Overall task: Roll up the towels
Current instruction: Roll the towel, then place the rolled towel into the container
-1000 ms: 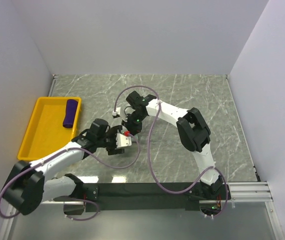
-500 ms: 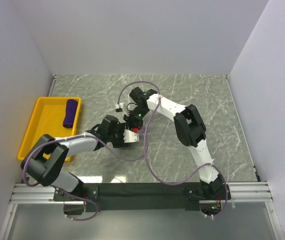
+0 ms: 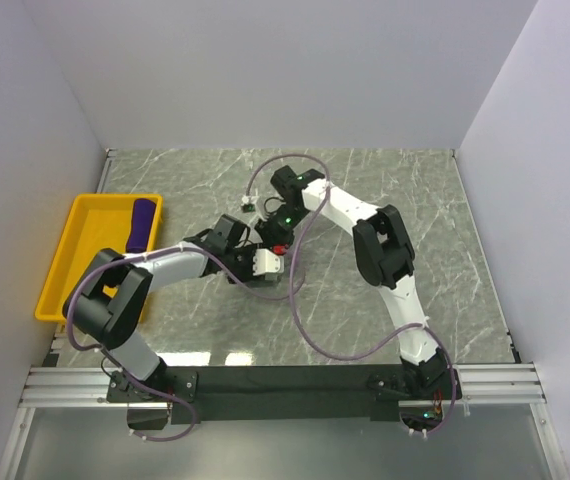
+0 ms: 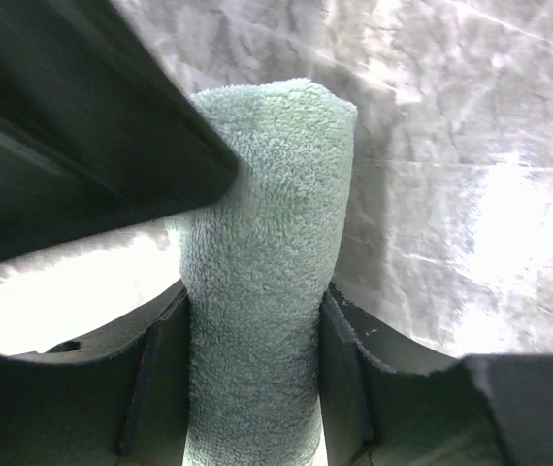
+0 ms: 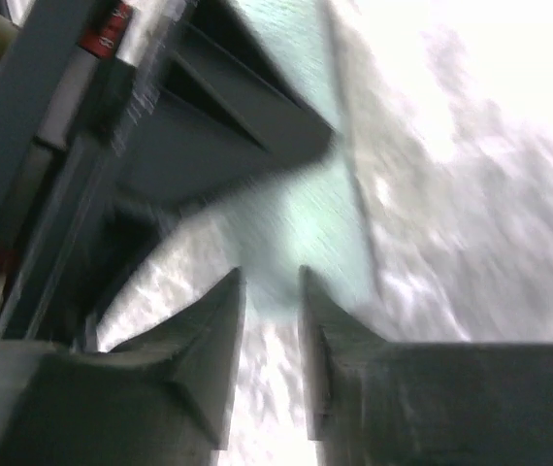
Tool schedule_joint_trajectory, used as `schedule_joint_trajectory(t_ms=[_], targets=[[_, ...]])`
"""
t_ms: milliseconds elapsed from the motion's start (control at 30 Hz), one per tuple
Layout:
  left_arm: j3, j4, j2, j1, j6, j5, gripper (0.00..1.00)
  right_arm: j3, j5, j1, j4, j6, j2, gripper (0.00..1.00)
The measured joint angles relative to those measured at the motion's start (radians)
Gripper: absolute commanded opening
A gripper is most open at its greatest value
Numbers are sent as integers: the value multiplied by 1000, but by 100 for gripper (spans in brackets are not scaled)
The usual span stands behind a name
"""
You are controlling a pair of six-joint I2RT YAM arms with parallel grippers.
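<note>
Mint towel roll (image 4: 267,194) now sits clamped in the left hand (image 4: 255,313), right hand (image 5: 270,283) newly parted, narrow.

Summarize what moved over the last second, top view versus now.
The left gripper swung in from the near left toward the table's middle as its arm folded. Its jaws now pinch the rolled mint towel. The right gripper drew slightly away toward the far right. Its jaws stand a little apart, and the blurred wrist view shows nothing between them. Unchanged: the purple towel lies in the yellow tray.
</note>
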Motion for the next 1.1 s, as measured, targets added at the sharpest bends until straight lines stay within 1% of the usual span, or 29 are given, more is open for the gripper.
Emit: schedule_joint_trajectory(t_ms=[67, 100, 133, 167, 200, 300, 367, 467, 567, 667, 700, 800, 867, 967, 1100], targets=[[27, -59, 11, 6, 5, 17, 48, 23, 2, -31, -21, 25, 1, 51], [49, -103, 20, 10, 5, 29, 48, 32, 2, -53, -25, 41, 1, 60], [70, -143, 29, 13, 4, 39, 48, 36, 2, -79, -26, 59, -1, 62], [95, -185, 45, 17, 1, 51, 48, 37, 4, -105, -24, 70, -3, 72], [127, -226, 66, 22, -5, 64, 47, 37, 6, -135, -23, 87, -5, 88], [208, -313, 125, 42, -53, 97, 47, 37, 26, -218, -18, 129, -16, 91], [234, -335, 148, 52, -105, 108, 47, 38, 40, -268, -16, 155, -28, 92], [253, -339, 169, 62, -195, 118, 47, 37, 51, -327, -11, 186, -59, 93], [254, -322, 174, 66, -282, 116, 46, 12, 60, -353, 11, 207, -106, 93], [259, -316, 183, 80, -356, 123, 37, -52, 69, -358, 28, 215, -177, 93], [264, -315, 187, 90, -378, 135, 26, -64, 70, -358, 31, 216, -191, 93], [272, -316, 189, 130, -433, 180, 1, -90, 72, -359, 37, 219, -211, 93], [277, -342, 189, 171, -468, 204, 1, -100, 76, -360, 40, 220, -211, 93], [304, -430, 189, 253, -509, 217, 1, -105, 80, -365, 37, 223, -211, 93], [394, -539, 176, 383, -551, 233, 0, -105, 86, -374, 37, 225, -211, 93]])
